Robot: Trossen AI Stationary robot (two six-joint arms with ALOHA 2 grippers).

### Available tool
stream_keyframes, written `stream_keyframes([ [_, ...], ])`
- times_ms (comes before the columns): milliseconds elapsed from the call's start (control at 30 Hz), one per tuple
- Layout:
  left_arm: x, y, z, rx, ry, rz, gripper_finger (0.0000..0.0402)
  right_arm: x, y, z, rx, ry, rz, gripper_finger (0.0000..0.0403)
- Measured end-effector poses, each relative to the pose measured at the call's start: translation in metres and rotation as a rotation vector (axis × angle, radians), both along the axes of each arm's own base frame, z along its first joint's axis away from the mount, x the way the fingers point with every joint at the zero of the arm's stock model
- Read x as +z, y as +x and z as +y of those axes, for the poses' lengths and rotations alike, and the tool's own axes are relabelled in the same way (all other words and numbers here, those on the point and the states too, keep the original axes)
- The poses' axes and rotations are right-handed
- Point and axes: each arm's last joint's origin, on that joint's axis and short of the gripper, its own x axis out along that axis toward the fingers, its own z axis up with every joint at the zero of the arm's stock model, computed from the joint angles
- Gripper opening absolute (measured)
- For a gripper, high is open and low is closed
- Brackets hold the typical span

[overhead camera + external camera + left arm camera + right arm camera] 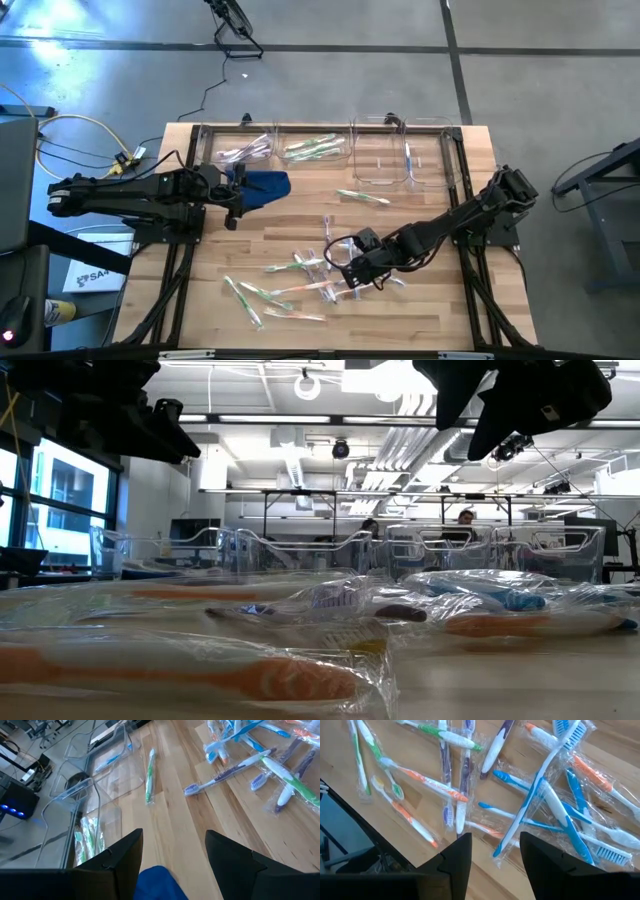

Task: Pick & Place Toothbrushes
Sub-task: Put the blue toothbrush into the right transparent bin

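Observation:
Several wrapped toothbrushes (300,280) lie scattered flat on the near middle of the wooden table; their handles are green, orange, blue, purple and white (535,790). My right gripper (352,272) hangs open above this pile, fingers slanting down, touching none of them (495,837). One green toothbrush (362,197) lies apart, closer to the bins. My left gripper (234,208) waits open at the table's left, above the wood (174,835), with a blue cloth (264,185) right beside it.
Clear plastic bins stand in a row along the far edge (380,165): one with whitish brushes (243,150), one with green ones (315,148), one with a blue one (407,155). Bare wood lies between the bins and the pile. People sit far behind the table (465,517).

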Motion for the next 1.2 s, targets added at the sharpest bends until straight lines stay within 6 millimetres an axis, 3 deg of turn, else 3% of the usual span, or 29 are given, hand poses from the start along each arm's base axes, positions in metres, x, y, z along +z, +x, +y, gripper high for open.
stream_keyframes([
  [367, 0.000, 0.000, 0.000, 0.000, 0.000, 0.000, 0.0210, 0.008, 0.014, 0.002, -0.045, 0.014, -0.173, 0.0160],
  [767, 0.000, 0.000, 0.000, -0.001, 0.000, 0.000, 0.0210, -0.045, 0.029, 0.008, -0.093, -0.037, -0.016, 0.0160],
  [1200, 0.000, 0.000, 0.000, 0.000, -0.001, 0.000, 0.0210, -0.057, 0.022, 0.004, -0.170, -0.101, 0.084, 0.0160],
])
